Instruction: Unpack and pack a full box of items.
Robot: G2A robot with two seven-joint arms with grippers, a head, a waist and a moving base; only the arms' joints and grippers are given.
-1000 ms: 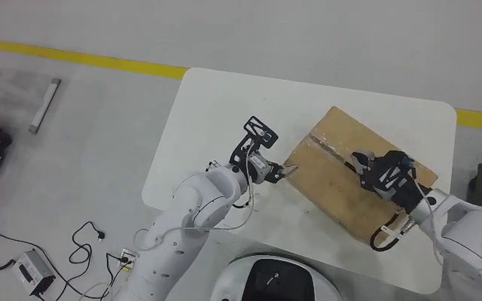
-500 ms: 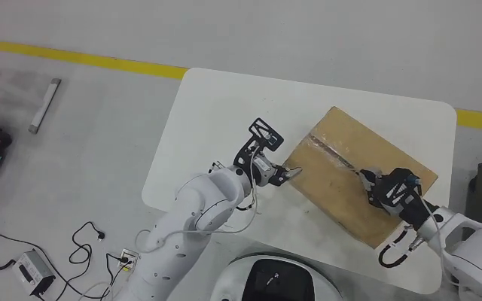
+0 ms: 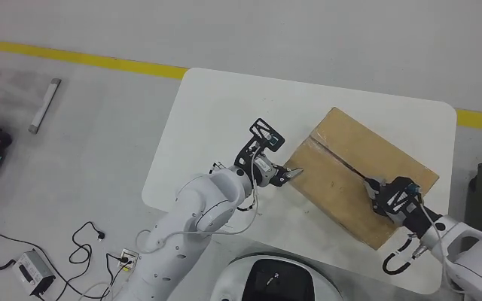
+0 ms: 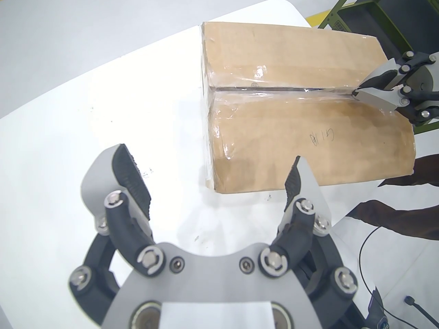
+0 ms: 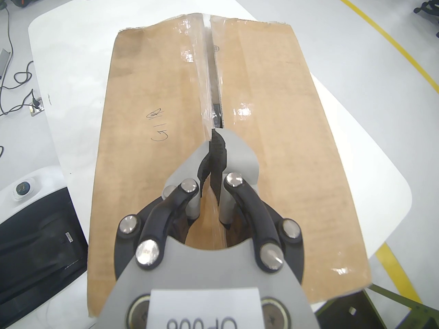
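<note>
A closed brown cardboard box (image 3: 339, 162) lies at an angle on the right half of the white table (image 3: 218, 113). Clear tape runs along its centre seam (image 5: 211, 70), which shows a dark slit. My right gripper (image 3: 374, 184) is shut, its tips pressed into the seam (image 4: 301, 88) near the box's end closest to the robot; it also appears in its own view (image 5: 216, 135) and from across the box (image 4: 358, 92). My left gripper (image 3: 290, 174) stands open over the table just off the box's left corner (image 4: 209, 154), holding nothing. The box top (image 5: 281, 104) bears a handwritten mark.
The table's left half and far side are bare. A dark green metal frame (image 4: 360, 8) stands just beyond the table by the box's far end. On the floor to the left lie a grey tube (image 3: 44, 105) and cables (image 3: 83, 248).
My right gripper has slid along the box seam toward the robot's side, and its fingers have stayed closed. The left gripper shifted slightly toward the box corner.
</note>
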